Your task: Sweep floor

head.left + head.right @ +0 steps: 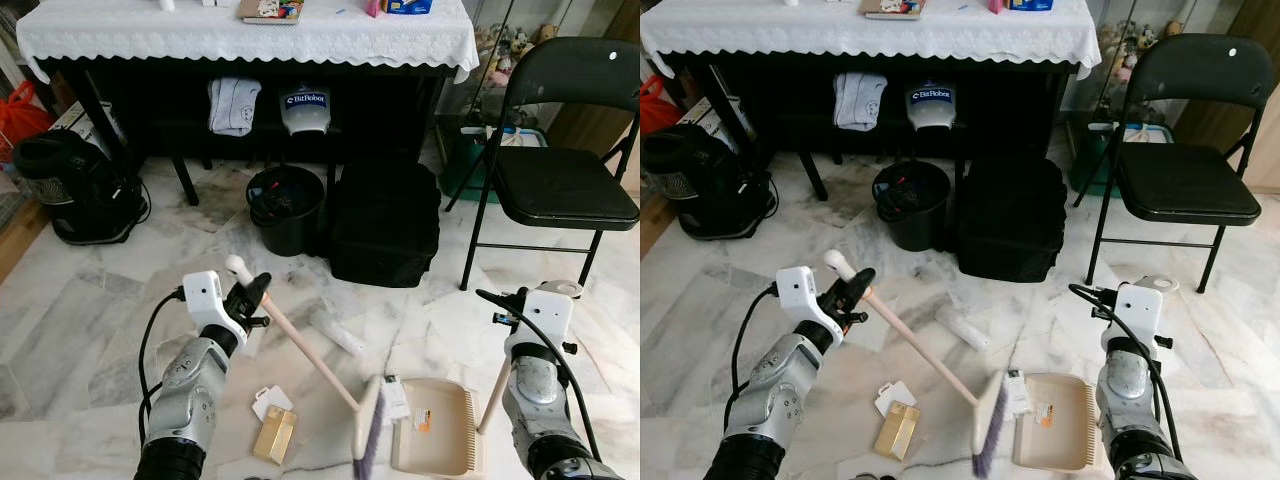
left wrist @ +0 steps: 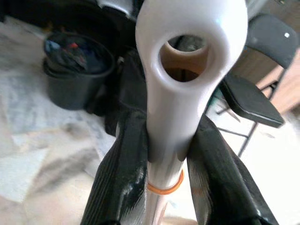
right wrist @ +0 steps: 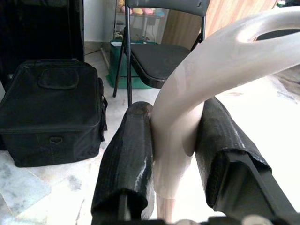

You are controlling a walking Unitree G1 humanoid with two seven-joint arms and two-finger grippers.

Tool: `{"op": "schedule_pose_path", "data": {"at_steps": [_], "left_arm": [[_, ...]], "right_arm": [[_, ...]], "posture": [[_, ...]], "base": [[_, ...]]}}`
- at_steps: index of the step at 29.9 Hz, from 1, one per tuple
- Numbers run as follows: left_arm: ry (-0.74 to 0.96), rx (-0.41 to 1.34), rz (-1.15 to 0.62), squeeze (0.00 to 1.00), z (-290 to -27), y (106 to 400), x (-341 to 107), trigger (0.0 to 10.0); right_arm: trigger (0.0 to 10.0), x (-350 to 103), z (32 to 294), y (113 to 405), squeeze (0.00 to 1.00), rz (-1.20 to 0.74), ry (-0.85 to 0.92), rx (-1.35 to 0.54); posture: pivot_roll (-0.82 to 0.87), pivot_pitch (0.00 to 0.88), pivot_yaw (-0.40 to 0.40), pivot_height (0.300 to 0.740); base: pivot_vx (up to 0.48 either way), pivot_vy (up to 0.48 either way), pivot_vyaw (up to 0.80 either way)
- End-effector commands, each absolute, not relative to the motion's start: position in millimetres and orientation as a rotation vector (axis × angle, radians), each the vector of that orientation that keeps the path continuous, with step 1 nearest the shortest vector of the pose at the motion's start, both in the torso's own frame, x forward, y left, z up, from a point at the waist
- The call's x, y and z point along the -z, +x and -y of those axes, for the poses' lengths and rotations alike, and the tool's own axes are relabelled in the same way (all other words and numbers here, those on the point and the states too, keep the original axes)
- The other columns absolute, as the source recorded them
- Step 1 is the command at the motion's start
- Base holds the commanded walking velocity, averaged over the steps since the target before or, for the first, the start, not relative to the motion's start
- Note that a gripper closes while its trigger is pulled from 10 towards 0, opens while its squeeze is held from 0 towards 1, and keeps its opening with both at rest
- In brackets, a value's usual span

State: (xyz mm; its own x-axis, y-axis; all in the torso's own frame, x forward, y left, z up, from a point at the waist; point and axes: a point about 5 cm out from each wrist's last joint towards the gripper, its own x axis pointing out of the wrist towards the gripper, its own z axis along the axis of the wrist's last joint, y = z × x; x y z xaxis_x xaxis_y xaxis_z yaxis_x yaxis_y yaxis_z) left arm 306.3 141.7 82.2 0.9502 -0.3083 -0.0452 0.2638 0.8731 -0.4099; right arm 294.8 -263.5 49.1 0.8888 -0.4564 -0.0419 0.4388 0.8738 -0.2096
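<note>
My left gripper (image 1: 252, 297) is shut on the top of a cream broom handle (image 1: 305, 348), whose white looped end (image 2: 187, 61) sticks out between the black fingers (image 2: 124, 164). The handle slants down to the broom head (image 1: 368, 428) with purple bristles, resting on the marble floor beside a beige dustpan (image 1: 437, 428). My right gripper (image 3: 174, 154) is shut on the dustpan's upright cream handle (image 1: 494, 392). A gold packet (image 1: 274, 434), white cards (image 1: 268, 401) and a white roll (image 1: 338, 335) lie on the floor near the broom.
Ahead stand a black bin (image 1: 286, 208) and a black bag (image 1: 385, 223) by a table with a white cloth (image 1: 250, 35). A black folding chair (image 1: 560, 170) is at the right, a black vacuum (image 1: 70, 185) at the left.
</note>
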Motion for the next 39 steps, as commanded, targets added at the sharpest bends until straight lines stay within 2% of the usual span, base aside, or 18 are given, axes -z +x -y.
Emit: {"op": "schedule_pose_path", "data": {"at_steps": [1, 10, 14, 23, 31, 39], "left_arm": [[-0.477, 0.345, -0.140, 0.00, -136, 302, -78, 10.0], [-0.620, 0.378, -0.149, 0.00, -144, 292, -86, 10.0], [-0.578, 0.297, -0.054, 0.00, -158, 292, -101, 10.0], [-0.506, 0.203, 0.057, 0.00, -169, 298, -125, 10.0], [-0.376, 0.228, 0.019, 0.00, -154, 307, -113, 10.0], [-0.334, 0.226, -0.020, 0.00, -142, 313, -97, 10.0]], "right_arm": [[10.0, -42, 268, 289, 0.00, -0.132, -0.214, 0.471], [10.0, -42, 267, 290, 0.00, -0.134, -0.210, 0.470], [10.0, -43, 264, 292, 0.00, -0.132, -0.205, 0.467], [10.0, -42, 264, 291, 0.00, -0.133, -0.203, 0.467], [10.0, -42, 267, 288, 0.00, -0.127, -0.208, 0.475], [10.0, -42, 271, 284, 0.00, -0.118, -0.219, 0.478]], "posture": [[0.06, 0.120, -0.005, 0.740], [0.07, 0.113, -0.005, 0.740], [0.07, 0.109, -0.003, 0.740], [0.07, 0.109, -0.001, 0.740], [0.05, 0.123, 0.003, 0.740], [0.02, 0.148, 0.004, 0.740]], "base": [[0.000, 0.000, 0.00], [0.000, 0.000, 0.00], [0.000, 0.000, 0.00], [0.000, 0.000, 0.00], [0.000, 0.000, 0.00], [0.000, 0.000, 0.00]]}}
